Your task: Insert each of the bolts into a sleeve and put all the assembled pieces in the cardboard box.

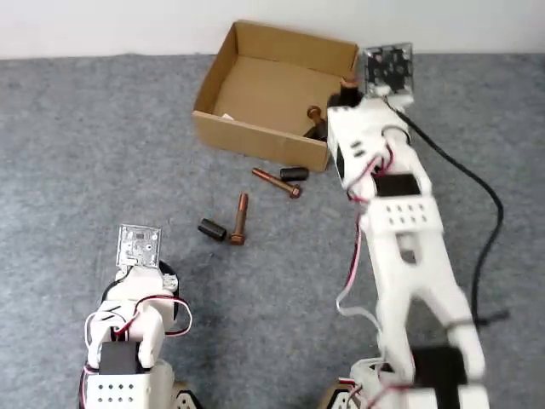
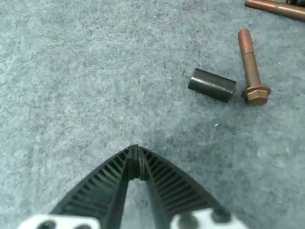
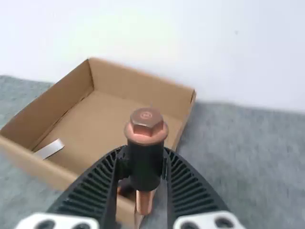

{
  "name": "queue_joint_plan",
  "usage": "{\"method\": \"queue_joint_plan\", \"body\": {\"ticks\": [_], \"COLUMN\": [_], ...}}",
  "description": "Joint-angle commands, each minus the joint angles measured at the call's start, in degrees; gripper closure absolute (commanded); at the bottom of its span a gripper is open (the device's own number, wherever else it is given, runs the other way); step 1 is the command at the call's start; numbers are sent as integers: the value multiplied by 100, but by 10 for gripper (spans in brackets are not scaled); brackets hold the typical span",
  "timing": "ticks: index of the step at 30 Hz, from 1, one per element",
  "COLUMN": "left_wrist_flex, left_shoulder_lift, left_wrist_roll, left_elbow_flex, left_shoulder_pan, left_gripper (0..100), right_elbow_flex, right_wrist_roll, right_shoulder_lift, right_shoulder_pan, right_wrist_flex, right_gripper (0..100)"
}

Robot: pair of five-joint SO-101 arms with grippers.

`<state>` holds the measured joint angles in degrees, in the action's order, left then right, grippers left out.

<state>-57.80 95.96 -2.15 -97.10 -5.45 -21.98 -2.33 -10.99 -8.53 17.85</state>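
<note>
Left hand [image 2: 138,162]: pressed together with the tips meeting and nothing gripped; it is held low over bare grey bench [image 1: 85,153].
Near sleeve [image 2: 212,85]: a dark cylinder laid on its side on the bench, a little beyond the left hand.
Near bolt [image 2: 250,67]: copper-coloured and laid flat, with its hex head just beside the near sleeve and its threaded end pointed away from the left arm.
Far bolt [image 1: 276,182]: laid flat and slanted, farther out, near the front wall of the box.
Far sleeve [image 1: 294,174]: laid on its side just beside the far bolt, between that bolt and the box wall.
Right hand [image 3: 143,157]: pinched on the held sleeve [image 3: 143,167].
Held bolt [image 3: 146,126]: seated upright in the held sleeve, with the hex head on top and the copper shank showing below.
Held piece, position: seemingly above the box's front right corner; whether it is inside the rim cannot be told.
Cardboard box [image 1: 255,141]: open-topped, set at the far side of the bench by the wall.
White slip [image 3: 49,149]: lying flat on the box floor.
</note>
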Motion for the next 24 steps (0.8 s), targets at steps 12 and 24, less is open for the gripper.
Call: {"method": "queue_joint_plan", "body": {"ticks": [12,24], "left_wrist_flex": [-79,-79], "left_shoulder_lift": [9,9], "left_wrist_roll": [-53,-53], "left_elbow_flex": [31,31], "left_shoulder_pan": [-18,-18], "left_gripper": [995,995], "right_elbow_flex": [3007,4378], "right_wrist_roll": [-220,-220], "right_shoulder_lift": [3327,4831], "right_shoulder_pan": [-382,-558], "right_wrist_flex": [-488,1086], "right_gripper": [990,990]}}
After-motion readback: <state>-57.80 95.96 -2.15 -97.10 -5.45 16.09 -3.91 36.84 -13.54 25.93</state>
